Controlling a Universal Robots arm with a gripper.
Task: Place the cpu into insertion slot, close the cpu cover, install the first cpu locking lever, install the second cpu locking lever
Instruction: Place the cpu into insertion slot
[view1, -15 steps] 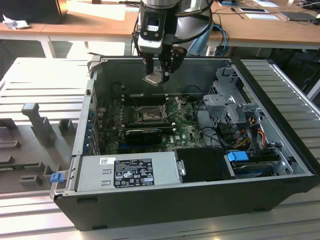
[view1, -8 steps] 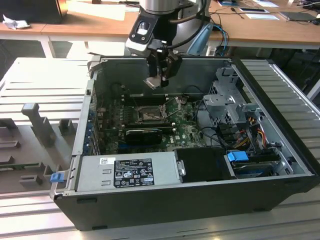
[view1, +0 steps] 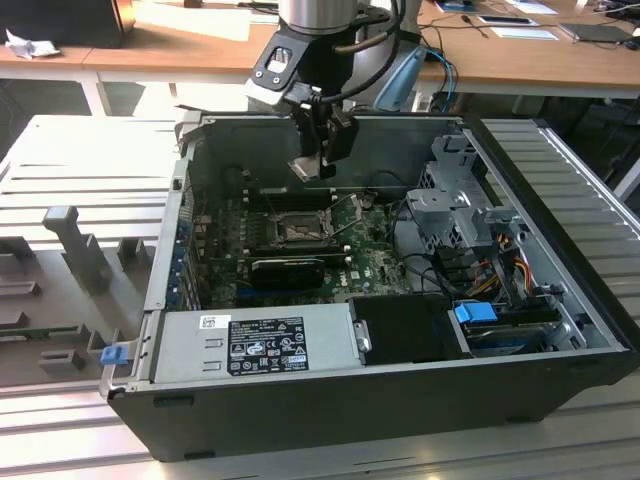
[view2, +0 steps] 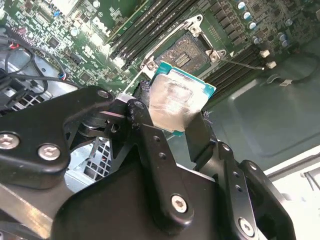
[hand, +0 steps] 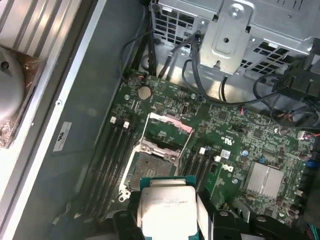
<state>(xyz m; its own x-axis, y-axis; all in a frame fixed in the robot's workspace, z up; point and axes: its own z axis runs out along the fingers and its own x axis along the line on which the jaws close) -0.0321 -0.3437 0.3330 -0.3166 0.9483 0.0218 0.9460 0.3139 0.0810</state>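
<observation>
My gripper (view1: 316, 165) hangs inside the open computer case, shut on the cpu (view1: 310, 168). The cpu is a small square chip with a pale silver face and a teal edge. In both wrist views it sits between the black fingers (view2: 200, 135), its flat face (view2: 176, 101) (hand: 166, 207) towards the cameras. The insertion slot (view1: 299, 229) (view2: 188, 52) (hand: 149, 170) lies open on the green board, below the chip and apart from it. The cpu cover (hand: 169, 131) stands raised at the slot's edge nearer the drive cage.
A grey power supply (view1: 255, 345) fills the case's near side. A metal drive cage (view1: 455, 200) with cables stands on the exterior view's right. A small silver finned heatsink (view1: 290, 268) lies in front of the slot. Memory slots (hand: 111, 155) flank the socket.
</observation>
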